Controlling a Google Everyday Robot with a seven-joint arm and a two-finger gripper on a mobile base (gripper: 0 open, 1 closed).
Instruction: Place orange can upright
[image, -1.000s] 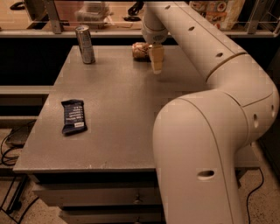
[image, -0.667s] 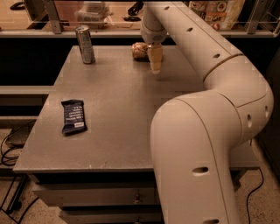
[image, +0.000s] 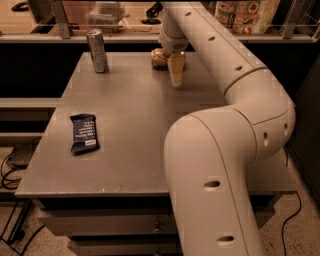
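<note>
The orange can (image: 158, 58) lies on its side at the far middle of the grey table (image: 135, 115), orange-tan with a pale mottled pattern. Its right part is hidden behind my gripper. My gripper (image: 175, 72) hangs down from the wrist just to the right of and in front of the can, with its tip close to the table top. I cannot tell whether it touches the can. The can is not lifted.
A tall slim silver-grey can (image: 97, 51) stands upright at the far left of the table. A dark blue snack bar (image: 84, 133) lies flat near the left edge. My big cream arm (image: 220, 165) covers the right side. A shelf with packages (image: 245, 12) runs behind.
The near part of my arm has shifted slightly to the left. The gripper has moved slightly down and to the left, and the orange can stays where it was.
</note>
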